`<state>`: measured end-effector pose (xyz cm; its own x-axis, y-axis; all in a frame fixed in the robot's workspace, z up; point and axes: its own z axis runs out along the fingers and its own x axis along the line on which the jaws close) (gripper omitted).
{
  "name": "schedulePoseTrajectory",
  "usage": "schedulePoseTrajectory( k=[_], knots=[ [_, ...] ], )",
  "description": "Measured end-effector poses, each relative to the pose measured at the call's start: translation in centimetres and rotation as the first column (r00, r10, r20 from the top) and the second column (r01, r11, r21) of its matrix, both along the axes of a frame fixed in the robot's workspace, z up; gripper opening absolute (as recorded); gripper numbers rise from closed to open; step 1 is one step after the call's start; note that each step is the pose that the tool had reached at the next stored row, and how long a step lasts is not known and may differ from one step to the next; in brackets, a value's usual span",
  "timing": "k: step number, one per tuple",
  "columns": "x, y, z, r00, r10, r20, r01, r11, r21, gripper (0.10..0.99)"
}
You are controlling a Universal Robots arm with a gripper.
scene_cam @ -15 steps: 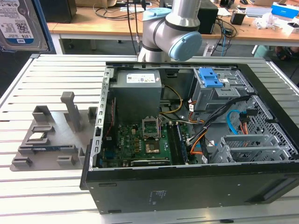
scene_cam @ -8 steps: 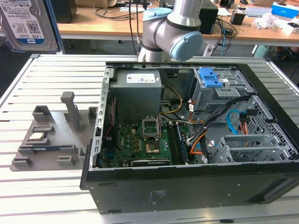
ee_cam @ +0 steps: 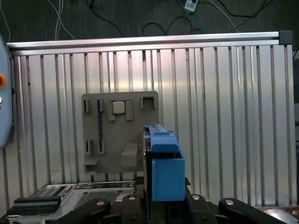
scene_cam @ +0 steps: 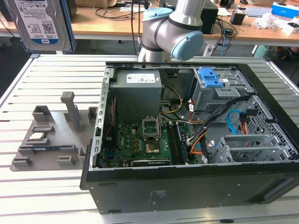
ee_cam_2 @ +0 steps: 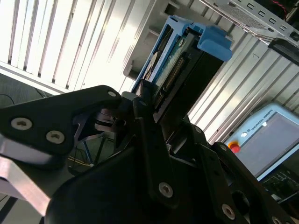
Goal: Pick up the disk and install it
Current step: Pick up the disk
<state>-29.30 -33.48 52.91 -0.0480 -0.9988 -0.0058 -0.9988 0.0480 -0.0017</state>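
The hand is clenched on the disk. In the second wrist view its black fingers press the drive's sides near the connector end, and the blue frame juts out beyond them. In the first wrist view the disk stands edge-on above the hand, blue frame uppermost. It is held off the ribbed worktop.

In the exterior view the disk hangs at the upper left, label facing the camera, well apart from the open case.

Below it on the worktop lies a grey fixture plate with a small square chip seated in one pocket. The plate and chip also show past the disk in the first wrist view.

The case lies on its side, just beside the plate towards the exterior view's right. Its motherboard is exposed, and a blue-topped cage sits at the far side. The arm rises behind the case.
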Motion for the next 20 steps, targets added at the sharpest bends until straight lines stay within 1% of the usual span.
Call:
schedulePoseTrajectory(
  k=[9, 12, 17, 19, 20],
  knots=[
    [2.67, 0.0, -0.01, 1.0, 0.0, 0.0001, 0.0, 1.0, 0.0, 0.361],
    [4.09, 0.0, -0.01, 1.0, 0.0, 0.0001, 0.0, 1.0, 0.0, 0.361],
    [5.62, 0.0, 0.0, 1.0, 0.0, 0.0, 0.0, 1.0, 0.0, 0.361],
    [6.76, 0.0, -0.01, 1.0, 0.0, 0.0001, 0.0, 1.0, 0.0, 0.361],
    [7.08, 0.0, -0.01, 1.0, 0.0, 0.0001, 0.0, 1.0, 0.0, 0.361]
  ],
)
